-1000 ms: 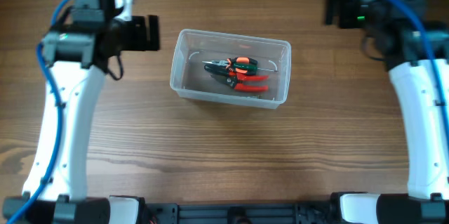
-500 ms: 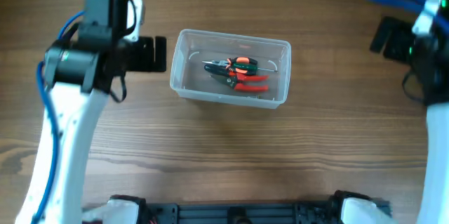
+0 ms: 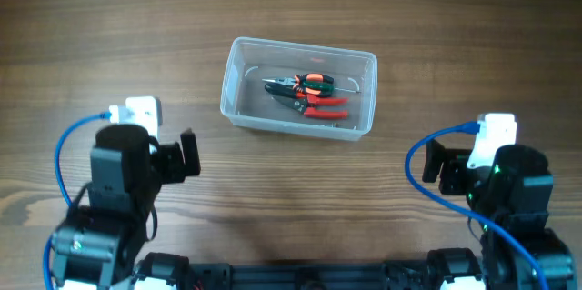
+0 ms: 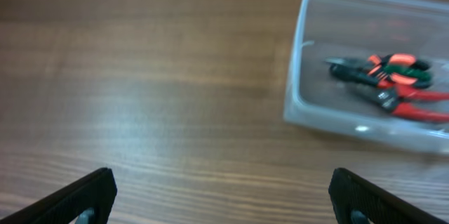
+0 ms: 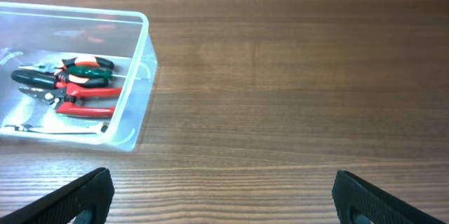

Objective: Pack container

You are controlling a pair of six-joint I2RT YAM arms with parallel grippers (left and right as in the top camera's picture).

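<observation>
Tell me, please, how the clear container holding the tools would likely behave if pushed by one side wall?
It would probably slide rather than tip: the container sits low and wide on the wooden table. Its thin clear walls may flex if squeezed. The hand tools lie loose inside, so they could shift.

Container [image 3: 233, 85]: clear, colourless. Inside it, pliers [image 3: 325, 110] with red handles and a black head; second tool [image 3: 317, 82] is green and orange. Table [image 3: 291, 190]: brown wood grain. Left gripper [image 4: 221, 197] and right gripper [image 5: 221, 197]: black fingers. Cables [image 3: 62, 158] blue, wrist housings [image 3: 136, 109] white.
</observation>
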